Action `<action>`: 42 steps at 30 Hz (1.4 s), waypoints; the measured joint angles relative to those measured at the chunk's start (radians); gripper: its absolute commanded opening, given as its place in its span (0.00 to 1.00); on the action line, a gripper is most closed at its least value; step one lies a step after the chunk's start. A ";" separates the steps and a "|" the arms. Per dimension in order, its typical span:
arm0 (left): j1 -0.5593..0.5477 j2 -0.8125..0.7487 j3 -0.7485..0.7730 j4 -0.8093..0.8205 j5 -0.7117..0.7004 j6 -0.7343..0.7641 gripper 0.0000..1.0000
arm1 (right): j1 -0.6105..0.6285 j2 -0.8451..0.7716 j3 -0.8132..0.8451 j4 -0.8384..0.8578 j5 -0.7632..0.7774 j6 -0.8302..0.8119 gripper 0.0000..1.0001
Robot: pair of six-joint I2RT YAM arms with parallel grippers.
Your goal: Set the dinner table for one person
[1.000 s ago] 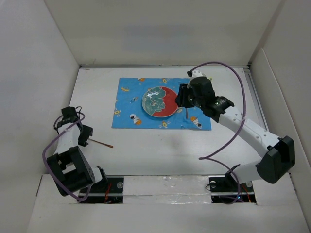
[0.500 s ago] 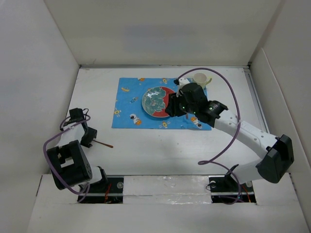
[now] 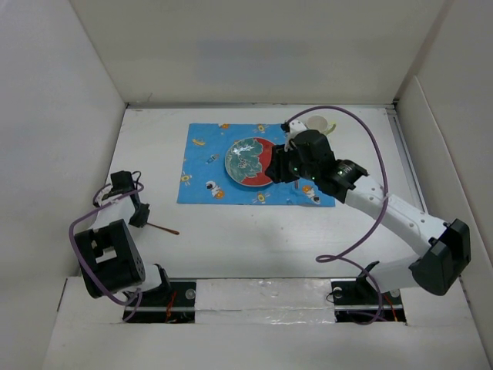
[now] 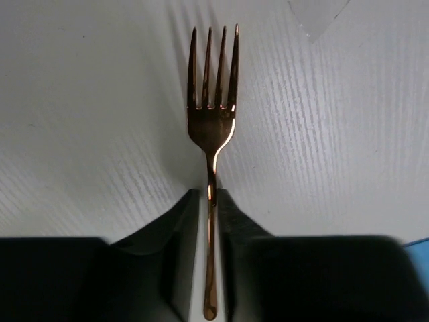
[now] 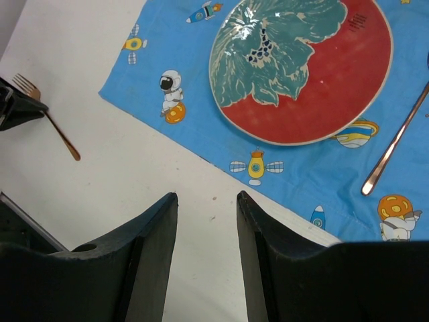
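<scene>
Near the left edge of the white counter, well apart from the blue patterned mat, the left tool is clamped on a copper-coloured fork. Its two dark fingers pinch the thin shaft just below the head. The four tines point away from the wrist camera and the handle end runs back between the fingers. From above, that handle sticks out of the tool toward the middle of the counter. The fork rests on the surface, not raised off it.

Over the near right part of the mat hangs the right tool, its fingers apart with nothing between them. A round plate, part red and part green leaf pattern, lies on the mat. Just to the plate's right, also on the cloth, lies the slim copper handle of another utensil; its head is out of sight. A pale cup stands beyond the right arm, off the mat's far right corner
</scene>
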 measured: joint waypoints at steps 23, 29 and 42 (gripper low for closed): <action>-0.620 0.512 1.163 -0.183 -0.018 0.419 0.00 | -0.144 -0.116 -0.048 -0.141 0.032 0.002 0.46; -0.736 0.890 1.504 -0.336 -0.113 0.540 0.00 | -0.195 -0.189 -0.090 -0.185 0.042 0.013 0.46; -0.689 0.916 1.278 -0.367 -0.127 0.618 0.00 | -0.233 -0.264 -0.182 -0.257 0.075 0.054 0.46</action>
